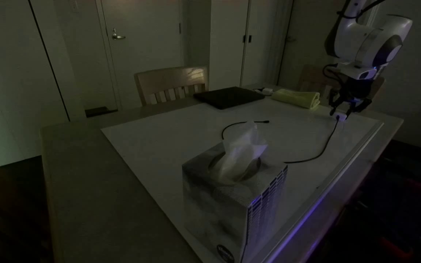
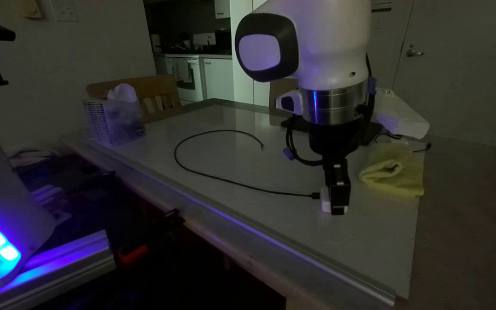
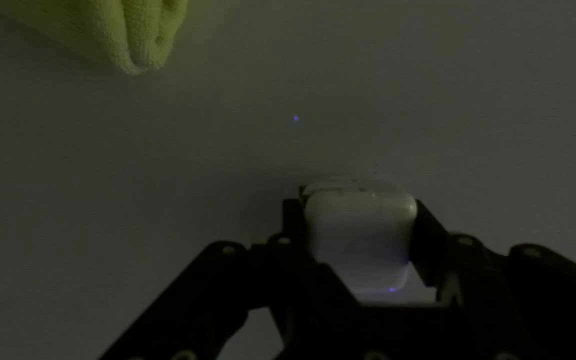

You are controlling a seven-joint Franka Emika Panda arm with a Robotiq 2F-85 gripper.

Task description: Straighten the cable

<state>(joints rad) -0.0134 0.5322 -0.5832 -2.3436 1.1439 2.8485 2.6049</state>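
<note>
While the end effector (image 3: 359,225) opens around a small white block (image 3: 360,250), a fingertip on each side, the black cable (image 2: 187,169) runs from that block across a white board (image 1: 152,146) in one long open curve. Its plug meets the block; its free end curls back over the middle of the board. In an exterior view the tissue box (image 1: 214,212) hides part of the bend, though box and cable stand apart, the box near the pale rail (image 2: 351,275) that trims one side of the board.

Bare surface fills the inside of the curve, and a further strip of bare board separates the cable from the rail. Past the rail comes only a narrow margin of tabletop (image 1: 86,182), then the drop. Over on the opposite side, a flat black thing (image 1: 228,97) takes up some of the border, with a wooden chair (image 1: 174,80) behind.

Closest to the end effector is the yellow towel (image 2: 394,176), near it in both exterior views, with a gap between towel and block in the wrist view. Beyond the towel the board ends and a broad margin of tabletop begins. Whether the block touches the board or hangs just above, I cannot tell.
</note>
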